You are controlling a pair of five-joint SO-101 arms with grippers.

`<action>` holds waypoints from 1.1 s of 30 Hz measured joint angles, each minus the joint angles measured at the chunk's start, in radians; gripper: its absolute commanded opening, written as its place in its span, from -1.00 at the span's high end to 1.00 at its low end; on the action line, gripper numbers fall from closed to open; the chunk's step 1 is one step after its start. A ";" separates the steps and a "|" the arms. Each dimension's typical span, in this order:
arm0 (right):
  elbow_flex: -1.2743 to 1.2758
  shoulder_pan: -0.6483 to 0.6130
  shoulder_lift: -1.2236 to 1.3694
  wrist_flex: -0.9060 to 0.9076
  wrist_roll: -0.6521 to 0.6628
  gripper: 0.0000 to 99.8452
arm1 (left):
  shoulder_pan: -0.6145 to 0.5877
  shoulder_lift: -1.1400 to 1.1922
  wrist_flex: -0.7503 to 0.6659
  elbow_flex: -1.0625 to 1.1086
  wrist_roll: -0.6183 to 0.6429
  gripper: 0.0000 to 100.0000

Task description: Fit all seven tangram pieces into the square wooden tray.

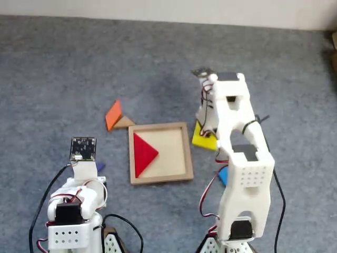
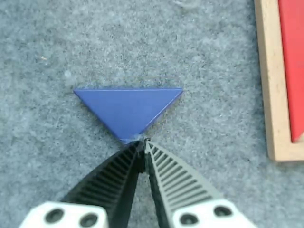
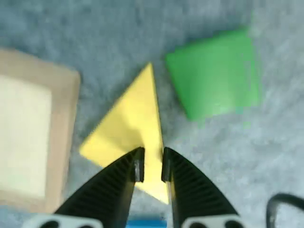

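The counter (image 1: pixel 63 68) is covered in grey carpet. The tray (image 1: pixel 188 153) lies flat near its middle, ahead of and between the two arms.

**Progress.** One piece of seven is seated. The red triangle (image 1: pixel 142 154), the largest piece visible, lies inside the tray against the rim on the left arm's side. The rest of the tray floor is bare wood. Six pieces lie loose on the counter, so the task is judged to be at an early stage.

**Loose pieces, largest first.**
- The yellow triangle (image 3: pixel 133 128) lies just outside the tray rim on the right arm's side.
- The green square (image 3: pixel 213 73) lies just beyond the yellow triangle, on the side away from the tray.
- The dark blue triangle (image 2: pixel 128 109) lies off the tray on the left arm's side.
- The orange parallelogram (image 1: pixel 112 115) and the tan piece (image 1: pixel 125 123) touch each other off the tray's far corner on the left arm's side.
- The light blue piece (image 1: pixel 222 175) is partly hidden beside the right arm.

**Fingers.**
- The left fingers (image 2: pixel 142 145) are closed together and hold nothing. Their tips meet the dark blue triangle's point.
- The right fingers (image 3: pixel 138 166) stand a narrow gap apart over the yellow triangle and hold nothing.

**Obstructions.** The right arm reaches over the counter beside the tray and covers part of the yellow triangle. The tray rim is raised, so each piece is likely to need lifting over it.
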 measured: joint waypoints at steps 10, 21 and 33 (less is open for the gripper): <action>0.000 -0.038 -0.143 0.026 -0.100 0.62 | 0.000 0.000 0.000 0.000 0.000 0.99; 0.055 -0.126 -0.146 0.077 -0.204 0.43 | 0.000 0.000 0.000 0.000 0.000 0.99; 0.221 -0.124 -0.146 -0.103 -0.204 0.43 | 0.000 0.000 0.000 0.000 0.000 0.99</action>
